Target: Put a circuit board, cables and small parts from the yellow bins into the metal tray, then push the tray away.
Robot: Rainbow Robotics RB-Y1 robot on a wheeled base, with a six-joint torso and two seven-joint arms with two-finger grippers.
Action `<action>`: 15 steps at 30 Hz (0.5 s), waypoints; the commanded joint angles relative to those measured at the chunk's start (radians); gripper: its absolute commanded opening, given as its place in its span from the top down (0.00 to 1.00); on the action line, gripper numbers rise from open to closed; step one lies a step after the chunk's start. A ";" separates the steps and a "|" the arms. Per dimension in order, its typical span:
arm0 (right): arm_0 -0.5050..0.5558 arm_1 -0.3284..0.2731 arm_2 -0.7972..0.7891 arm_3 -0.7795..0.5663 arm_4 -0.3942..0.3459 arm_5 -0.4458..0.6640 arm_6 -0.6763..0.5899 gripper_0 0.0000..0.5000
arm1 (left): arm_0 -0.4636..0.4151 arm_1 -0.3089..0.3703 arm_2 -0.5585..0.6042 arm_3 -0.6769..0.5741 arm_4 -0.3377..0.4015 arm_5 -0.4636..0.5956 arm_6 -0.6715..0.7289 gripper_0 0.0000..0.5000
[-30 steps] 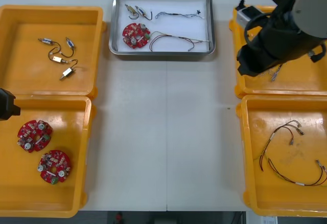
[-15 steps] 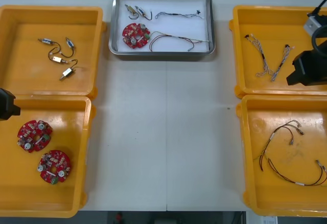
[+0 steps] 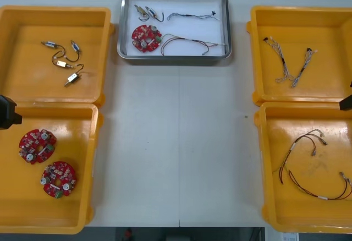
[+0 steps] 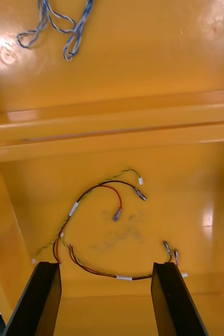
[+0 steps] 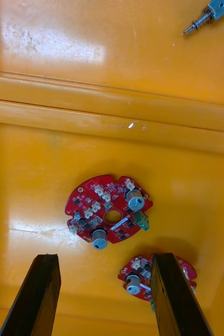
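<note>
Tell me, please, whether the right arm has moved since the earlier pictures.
Yes. The right arm pulled back rightward off the far right bin, to that view's edge.

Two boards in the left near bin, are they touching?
Apart. Left wrist view shows a strip of bare yellow bin floor between the farther circuit board and the nearer circuit board.

1. A wide strip of table (image 3: pixel 176 153) runs free between the yellow bins (image 3: pixel 27 70), up to the metal tray (image 3: pixel 173 58).
2. The walls of the bins border this strip on both sides.
3. In the tray, a circuit board (image 3: pixel 146 37) and cables (image 3: pixel 204 44) lie on a white sheet.
</note>
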 commanded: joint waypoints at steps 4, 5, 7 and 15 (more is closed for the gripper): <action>0.057 -0.037 -0.033 -0.026 0.019 -0.008 -0.003 0.00 | 0.002 0.012 0.033 -0.015 -0.009 -0.008 -0.010 0.00; 0.060 -0.035 -0.033 -0.026 0.015 -0.008 -0.001 0.00 | 0.002 0.012 0.033 -0.015 -0.009 -0.008 -0.010 0.00; 0.063 -0.029 -0.033 -0.026 0.012 -0.008 0.002 0.00 | 0.002 0.012 0.033 -0.015 -0.009 -0.008 -0.010 0.00; 0.065 0.002 -0.033 -0.026 0.022 -0.008 0.011 0.00 | 0.002 0.012 0.033 -0.015 -0.009 -0.008 -0.010 0.00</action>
